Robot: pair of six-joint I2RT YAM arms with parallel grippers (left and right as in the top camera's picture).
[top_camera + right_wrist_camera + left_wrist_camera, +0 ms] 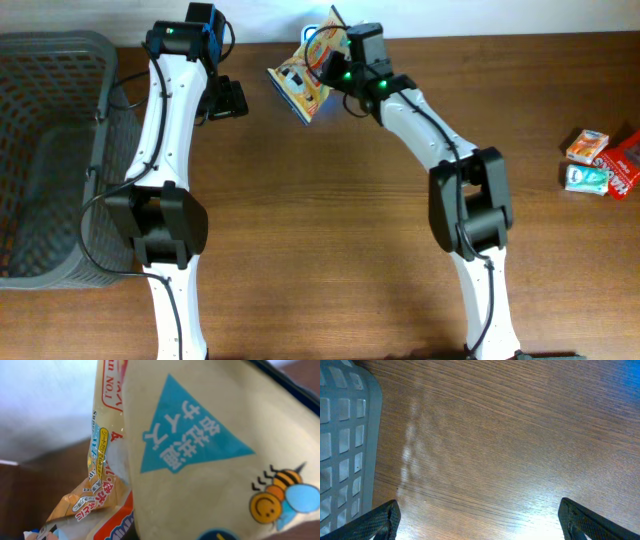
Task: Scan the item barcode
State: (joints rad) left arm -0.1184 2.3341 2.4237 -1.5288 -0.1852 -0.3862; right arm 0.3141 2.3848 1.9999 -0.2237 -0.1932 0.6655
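The item, a yellow and orange packet of floor-wiper sheets, hangs tilted above the table's far edge, with my right gripper (332,68) shut on its right end. Seen from the right wrist, the packet (200,460) fills the frame: a cream face with a blue triangle and a bee drawing. It hides the fingers, and no barcode shows. My left gripper (228,100) hovers just left of the packet, apart from it. In the left wrist view that gripper (479,510) is open wide over bare wood with nothing between its fingers.
A grey plastic basket (60,60) stands at the left edge of the wooden table, and its wall (345,435) shows beside the left gripper. Several small boxes (600,165) lie at the far right.
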